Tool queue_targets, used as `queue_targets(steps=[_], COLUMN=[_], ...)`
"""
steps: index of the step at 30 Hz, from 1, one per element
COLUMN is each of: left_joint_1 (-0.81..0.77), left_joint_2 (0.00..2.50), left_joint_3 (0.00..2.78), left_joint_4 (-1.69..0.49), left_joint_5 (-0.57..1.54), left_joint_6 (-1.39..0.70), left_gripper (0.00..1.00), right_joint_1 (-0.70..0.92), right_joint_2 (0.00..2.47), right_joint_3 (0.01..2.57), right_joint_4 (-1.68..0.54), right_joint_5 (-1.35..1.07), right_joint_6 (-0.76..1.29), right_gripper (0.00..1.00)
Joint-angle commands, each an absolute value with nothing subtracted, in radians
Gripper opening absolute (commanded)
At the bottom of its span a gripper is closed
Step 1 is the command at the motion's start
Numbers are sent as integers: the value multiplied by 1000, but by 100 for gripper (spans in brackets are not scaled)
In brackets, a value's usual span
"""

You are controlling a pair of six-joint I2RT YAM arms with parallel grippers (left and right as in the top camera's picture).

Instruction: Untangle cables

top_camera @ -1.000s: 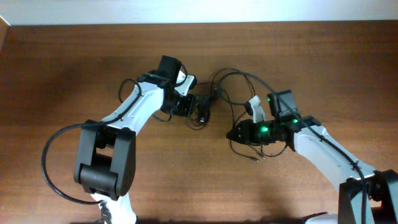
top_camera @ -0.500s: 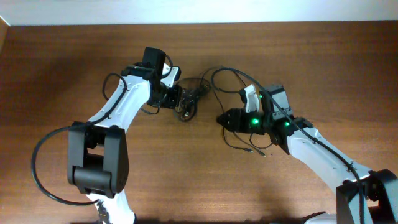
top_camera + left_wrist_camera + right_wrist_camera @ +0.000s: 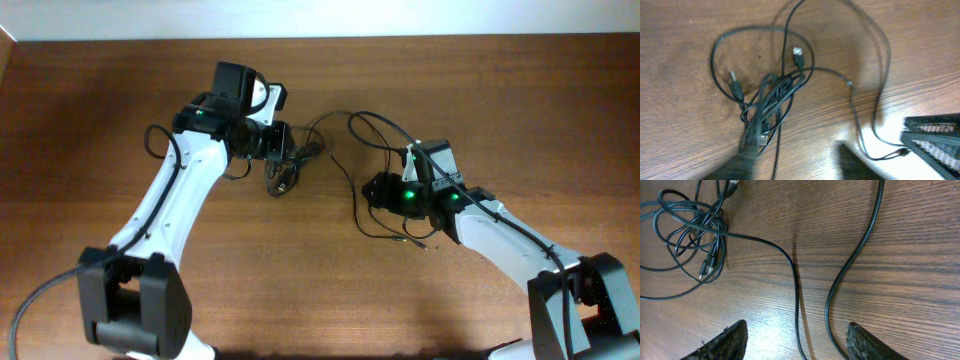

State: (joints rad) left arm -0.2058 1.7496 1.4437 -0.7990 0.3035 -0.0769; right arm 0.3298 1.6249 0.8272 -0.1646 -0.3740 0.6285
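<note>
The cables are thin black cords. A tangled bundle (image 3: pixel 282 178) lies on the wood table just below my left gripper (image 3: pixel 283 150), and loose strands loop right toward my right gripper (image 3: pixel 372 190). In the left wrist view the bundle (image 3: pixel 771 100) reaches to my left gripper's (image 3: pixel 796 150) blurred left finger. The jaws stand apart, with one strand running between them. In the right wrist view my right gripper (image 3: pixel 795 330) is open over the table. Two strands (image 3: pixel 795 280) pass between its fingers, touched by neither. The bundle (image 3: pixel 697 227) sits at the upper left.
A silver USB plug (image 3: pixel 797 52) and a small dark plug (image 3: pixel 733 80) lie inside a wide loop beyond the bundle. My right gripper's dark body (image 3: pixel 935 140) shows at the right edge. The table's far edge (image 3: pixel 320 38) meets a white wall.
My left arm has swung left, dragging the bundle left with it, and its jaws have parted. My right gripper's jaws have opened wider and it has shifted slightly.
</note>
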Motion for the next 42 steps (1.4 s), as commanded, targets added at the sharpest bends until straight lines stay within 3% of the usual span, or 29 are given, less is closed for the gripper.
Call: queue_targets(steps=[1,3,4,5,7,9,10,12,13,16,22,23,24,25,26,28,32,35,37,42], left_joint_1=[-278,-326,-341,-363,-385,-395,-395,-387,-379,-369,-368,-365,-363,-363,-362,-350,-256,-145,-93,-92], left_joint_2=[1740,1752,1753,1755,1771,1823,1857,1902,1913,1921,2064,2080,2081,2077,2070,2046,1979,1967,1967,1967], left_joint_3=[1442,1441,1441,1441,1441,1441,1441,1441,1441,1441,1441,1441,1441,1446,1465,1498,1567,1570,1568,1499], left_joint_4=[-816,-824,-825,-839,-855,-854,-850,-814,-786,-716,-656,-647,-645,-646,-672,-733,-846,-965,-1060,-1101], left_joint_5=[264,128,123,121,96,78,48,-55,-82,-137,-146,-159,-157,-155,-145,-64,422,995,1104,1263], left_joint_6=[-101,-135,-135,-139,-150,-183,-187,-190,-190,-190,-178,-178,-178,-178,-178,-146,76,406,582,850], left_gripper=[8,33,31,21,13,6,9,31,48,63,61,43,0,0,0,0,0,0,0,0], right_joint_1=[336,336,336,336,336,336,336,336,336,336,336,336,336,333,324,297,273,246,207,226], right_joint_2=[1632,1632,1632,1632,1632,1632,1632,1632,1632,1632,1632,1632,1632,1629,1618,1581,1549,1549,1549,1550], right_joint_3=[823,823,823,823,823,823,823,823,823,823,823,823,823,823,823,823,823,825,825,825], right_joint_4=[-165,-165,-164,-164,-165,-165,-167,-172,-172,-171,-172,-172,-176,-187,-187,-187,-147,-80,-46,-48], right_joint_5=[-353,-353,-353,-353,-353,-353,-353,-353,-353,-353,-353,-353,-354,-362,-395,-513,-867,-1071,-1178,-1171], right_joint_6=[625,625,625,625,625,625,625,610,606,607,606,607,607,593,544,482,391,355,362,473], right_gripper=[64,64,65,65,64,65,65,65,65,65,64,64,64,49,42,42,49,49,53,52])
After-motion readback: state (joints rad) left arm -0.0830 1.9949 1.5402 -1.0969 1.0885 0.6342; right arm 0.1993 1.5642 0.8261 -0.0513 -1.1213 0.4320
